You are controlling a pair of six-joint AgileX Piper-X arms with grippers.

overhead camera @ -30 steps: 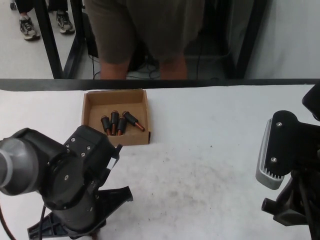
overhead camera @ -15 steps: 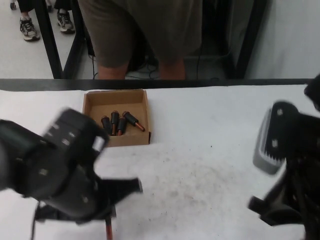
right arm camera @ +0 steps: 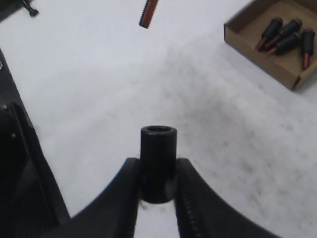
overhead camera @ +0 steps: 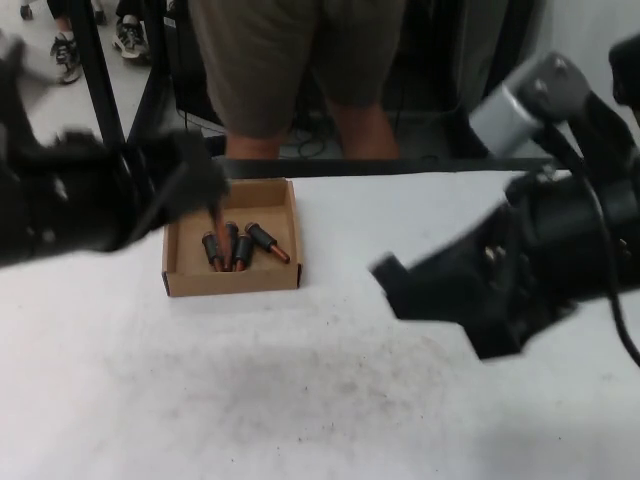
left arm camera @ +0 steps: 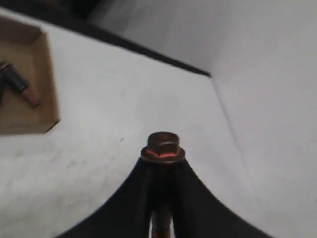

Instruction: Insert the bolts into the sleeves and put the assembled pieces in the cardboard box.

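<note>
My left gripper (left arm camera: 162,171) is shut on a copper bolt (left arm camera: 162,148), whose hex head points up toward the camera. My right gripper (right arm camera: 158,174) is shut on a black sleeve (right arm camera: 158,157), held upright with its open bore showing. The bolt's threaded end (right arm camera: 148,13) hangs above the white bench, farther off in the right wrist view. The cardboard box (overhead camera: 284,205) stands at the back left of the bench with several assembled pieces (overhead camera: 240,245) lying in it. The left arm (overhead camera: 90,195) is blurred beside the box; the right arm (overhead camera: 500,270) hangs over the bench's right half.
The white bench (overhead camera: 300,390) is scuffed with dark marks in the middle. A black rail (overhead camera: 400,165) runs along its far edge, and a person stands behind it. The box (right arm camera: 237,30) also shows in the right wrist view.
Both arms have risen from the front of the bench. The left arm swung up and back toward the box with its bolt. The right arm swung in toward the middle.
</note>
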